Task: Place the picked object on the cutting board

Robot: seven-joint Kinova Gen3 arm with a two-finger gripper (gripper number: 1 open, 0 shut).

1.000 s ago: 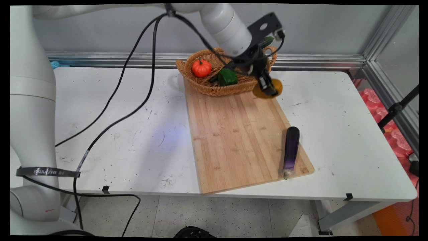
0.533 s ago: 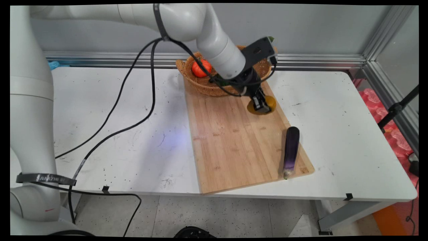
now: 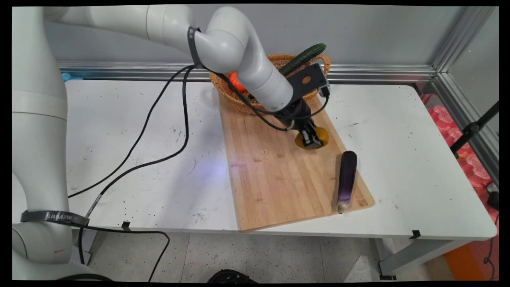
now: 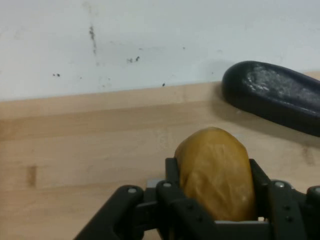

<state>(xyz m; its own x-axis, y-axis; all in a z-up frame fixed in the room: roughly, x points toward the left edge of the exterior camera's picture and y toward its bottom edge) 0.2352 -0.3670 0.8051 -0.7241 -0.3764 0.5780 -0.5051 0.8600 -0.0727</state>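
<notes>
Lowered since prev frame: gripper clamped on yellow potato, now just above cutting board. Keep it level, clear of eggplant.

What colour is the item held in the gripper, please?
Mustard yellow; the held item shows best in the hand view.

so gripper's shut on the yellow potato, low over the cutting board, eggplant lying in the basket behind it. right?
Not quite. The eggplant isn't in the basket; the main view shows it lying on the cutting board, near its right edge. The rest holds: the gripper is shut on the yellow potato, low over the board.
</notes>
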